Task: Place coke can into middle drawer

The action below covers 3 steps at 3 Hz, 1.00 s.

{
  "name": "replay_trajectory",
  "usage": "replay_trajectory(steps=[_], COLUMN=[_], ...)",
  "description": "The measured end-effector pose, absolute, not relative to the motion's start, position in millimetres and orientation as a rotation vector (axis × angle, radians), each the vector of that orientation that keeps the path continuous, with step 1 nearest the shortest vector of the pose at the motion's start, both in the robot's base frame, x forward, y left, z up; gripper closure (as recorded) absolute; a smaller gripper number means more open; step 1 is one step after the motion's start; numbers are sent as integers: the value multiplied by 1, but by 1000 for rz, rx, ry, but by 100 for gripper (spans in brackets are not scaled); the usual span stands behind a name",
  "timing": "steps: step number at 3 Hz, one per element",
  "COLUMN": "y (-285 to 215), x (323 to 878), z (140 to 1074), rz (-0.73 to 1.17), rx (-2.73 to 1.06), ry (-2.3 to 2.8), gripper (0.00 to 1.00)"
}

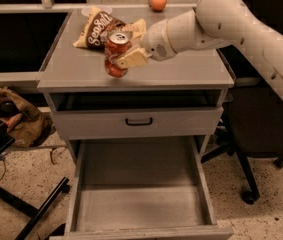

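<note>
The coke can (116,51), red with a silver top, is held tilted just above the grey cabinet top (81,71), near its front middle. My gripper (123,58) is shut on the can from the right, and one pale finger (132,59) lies across its side. The white arm reaches in from the upper right. The middle drawer (138,206) stands pulled wide open below, its grey floor bare. The can is over the cabinet top, behind and above the drawer.
A brown chip bag (98,28) lies on the cabinet top behind the can. An orange fruit (157,1) sits at the back. A shut drawer front with a black handle (139,121) is above the open drawer. A black chair (261,134) stands at the right, and a bag (16,119) lies at the left.
</note>
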<state>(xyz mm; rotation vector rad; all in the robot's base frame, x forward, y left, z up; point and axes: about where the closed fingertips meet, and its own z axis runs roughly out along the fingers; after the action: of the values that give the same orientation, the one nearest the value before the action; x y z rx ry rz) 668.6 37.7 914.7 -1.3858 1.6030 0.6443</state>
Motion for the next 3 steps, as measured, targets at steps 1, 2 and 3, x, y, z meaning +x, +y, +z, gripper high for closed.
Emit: replay_trajectory(steps=[1, 2, 3], y=[36, 28, 20], x=[624, 580, 569], z=[915, 914, 886], rz=[659, 634, 639], rx=[-1384, -1319, -1313], ry=[1635, 1659, 1712], gripper=[100, 100, 100])
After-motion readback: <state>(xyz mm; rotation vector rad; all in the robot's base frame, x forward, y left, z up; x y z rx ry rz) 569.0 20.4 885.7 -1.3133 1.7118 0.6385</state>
